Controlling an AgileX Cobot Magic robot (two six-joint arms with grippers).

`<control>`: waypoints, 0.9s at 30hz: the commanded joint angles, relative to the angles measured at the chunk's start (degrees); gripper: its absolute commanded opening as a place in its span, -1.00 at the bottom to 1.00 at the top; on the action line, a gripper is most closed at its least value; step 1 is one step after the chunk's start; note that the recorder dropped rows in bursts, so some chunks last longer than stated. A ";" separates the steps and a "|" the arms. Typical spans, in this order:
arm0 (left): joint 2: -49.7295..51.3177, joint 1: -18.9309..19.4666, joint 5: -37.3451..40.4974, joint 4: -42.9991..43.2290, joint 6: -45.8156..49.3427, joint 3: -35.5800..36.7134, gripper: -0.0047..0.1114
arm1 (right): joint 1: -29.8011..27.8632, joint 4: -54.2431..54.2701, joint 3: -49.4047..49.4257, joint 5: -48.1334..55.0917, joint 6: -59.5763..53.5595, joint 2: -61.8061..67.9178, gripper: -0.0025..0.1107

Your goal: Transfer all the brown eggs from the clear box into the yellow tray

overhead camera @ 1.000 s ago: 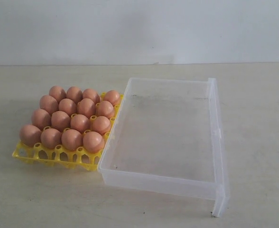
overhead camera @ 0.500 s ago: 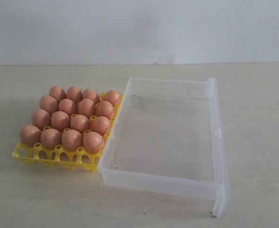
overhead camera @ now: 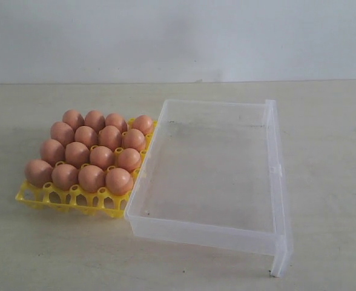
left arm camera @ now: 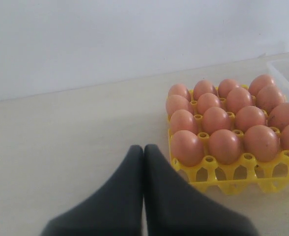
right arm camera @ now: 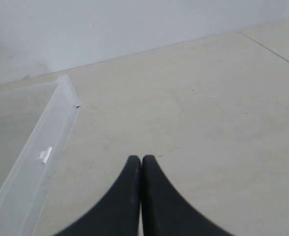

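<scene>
Several brown eggs (overhead camera: 102, 156) fill the cups of the yellow tray (overhead camera: 66, 199) on the left of the table; the wrist on that side also sees the eggs (left arm camera: 224, 145) in the tray (left arm camera: 233, 173). The clear box (overhead camera: 275, 176) lies just right of the tray, touching it, with nothing inside. Neither arm shows in the exterior view. My left gripper (left arm camera: 143, 147) is shut and empty, hanging a short way in front of the tray's corner. My right gripper (right arm camera: 141, 158) is shut and empty over bare table, with the box's flange (right arm camera: 41, 157) off to one side.
A pale beige table (overhead camera: 329, 121) carries everything, with a plain white wall (overhead camera: 178, 36) behind it. A thin seam line in the table surface (right arm camera: 272, 49) runs near the right gripper's side.
</scene>
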 commanded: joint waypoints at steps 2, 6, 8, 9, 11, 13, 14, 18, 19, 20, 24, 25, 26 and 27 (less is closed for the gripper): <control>-0.10 -0.20 -0.63 -0.15 -0.33 0.18 -0.99 | -0.40 -2.76 -0.05 0.21 -1.12 -0.25 -0.96; -0.10 -0.20 -0.63 -0.15 -0.33 0.18 -0.99 | -0.40 -2.59 -0.05 0.06 -1.12 -0.25 -0.96; -0.10 -0.20 -0.63 -0.15 -0.33 0.18 -0.99 | -0.40 -2.58 -0.05 -0.16 -1.01 -0.25 -0.96; -0.10 -0.20 -0.63 -0.15 -0.33 0.18 -0.99 | -0.40 -2.58 -0.05 -0.16 -1.01 -0.25 -0.96; -0.10 -0.20 -0.63 -0.15 -0.33 0.18 -0.99 | -0.40 -2.58 -0.05 -0.16 -1.01 -0.25 -0.96; -0.10 -0.20 -0.63 -0.15 -0.33 0.18 -0.99 | -0.40 -2.58 -0.05 -0.16 -1.01 -0.25 -0.96; -0.10 -0.20 -0.63 -0.15 -0.33 0.18 -0.99 | -0.40 -2.58 -0.05 -0.16 -1.01 -0.25 -0.96; -0.10 -0.20 -0.47 -0.15 -0.33 0.18 -0.99 | -0.40 -2.58 -0.05 -0.16 -1.01 -0.25 -0.96; -0.10 -0.20 -0.47 -0.15 -0.33 0.18 -0.99 | -0.40 -2.58 -0.05 -0.16 -1.01 -0.25 -0.96; -0.10 -0.20 -0.47 -0.15 -0.33 0.18 -0.99 | -0.40 -2.58 -0.05 -0.16 -1.01 -0.25 -0.96; -0.10 -0.20 1.44 -0.15 -0.33 0.18 -0.99 | -0.40 -2.58 -0.05 -0.16 -1.01 -0.25 -0.96; -0.10 -0.20 3.88 -0.29 -1.46 0.18 -0.99 | -0.40 -2.58 -0.05 -0.16 -1.01 -0.25 -0.96; -0.10 -0.20 4.98 -0.39 -2.90 0.18 -0.99 | -0.40 -2.58 -0.05 -0.16 -1.01 -0.25 -0.96; -0.10 -0.20 5.31 -0.56 -3.81 0.18 -0.99 | -0.40 -2.58 -0.05 -0.16 -1.01 -0.25 -0.96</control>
